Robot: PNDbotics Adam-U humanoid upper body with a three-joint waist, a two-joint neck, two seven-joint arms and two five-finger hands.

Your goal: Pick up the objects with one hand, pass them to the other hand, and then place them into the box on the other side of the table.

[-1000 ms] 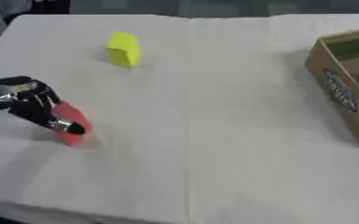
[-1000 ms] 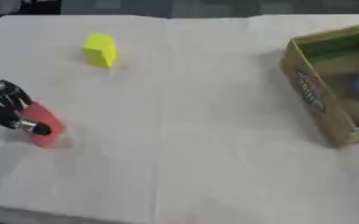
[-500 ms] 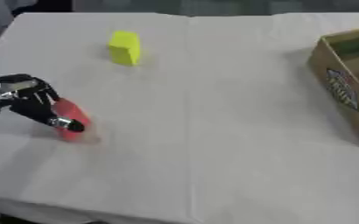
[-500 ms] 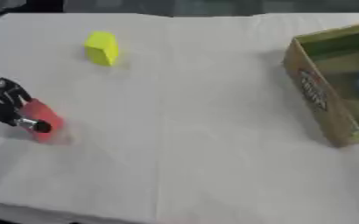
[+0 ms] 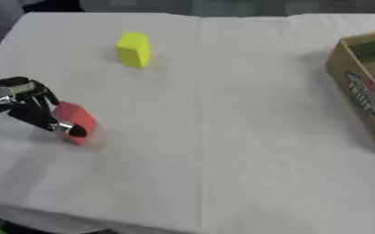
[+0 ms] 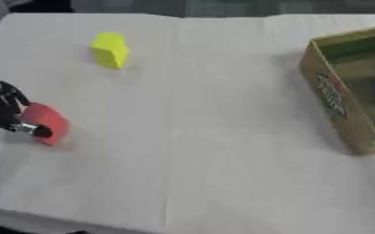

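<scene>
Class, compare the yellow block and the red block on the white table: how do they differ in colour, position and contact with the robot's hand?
The yellow block lies toward the table's far side; the red block lies nearer, at the left edge. The yellow block stands free and untouched; the red block has the left hand curled against it. One is yellow, the other red. Both are small blocks on the white table.

I can tell little about where I am. A table (image 5: 222,137) under a plain white cloth fills nearly all I see, with a crease running down its middle. A printed cardboard box (image 6: 343,98) sits at the right edge. It looks like a bare test bench, but nothing shows which kind of room.
</scene>
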